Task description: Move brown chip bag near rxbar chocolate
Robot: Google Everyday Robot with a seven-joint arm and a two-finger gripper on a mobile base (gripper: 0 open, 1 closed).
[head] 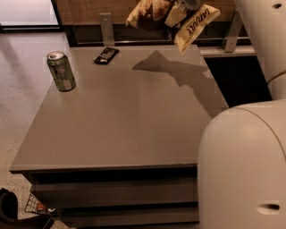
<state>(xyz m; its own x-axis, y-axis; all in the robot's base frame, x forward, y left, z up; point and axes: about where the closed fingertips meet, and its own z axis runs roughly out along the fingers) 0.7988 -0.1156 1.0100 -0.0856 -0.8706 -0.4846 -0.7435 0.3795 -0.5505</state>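
Observation:
The brown chip bag [172, 20] hangs in the air above the table's far edge, crumpled, brown and cream-yellow with big lettering. My gripper [185, 6] is shut on the bag's top at the upper edge of the view and is mostly cut off. The bag's shadow [178, 74] falls on the table [120, 129] below it. The rxbar chocolate [106, 55], a small flat black bar, lies on the table's far left part, left of and below the bag.
A green soda can [61, 70] stands upright near the table's left edge. My white arm [243, 165] fills the lower right and right side. Two grey posts [106, 27] stand behind the table. A dark object lies on the floor at lower left [13, 214].

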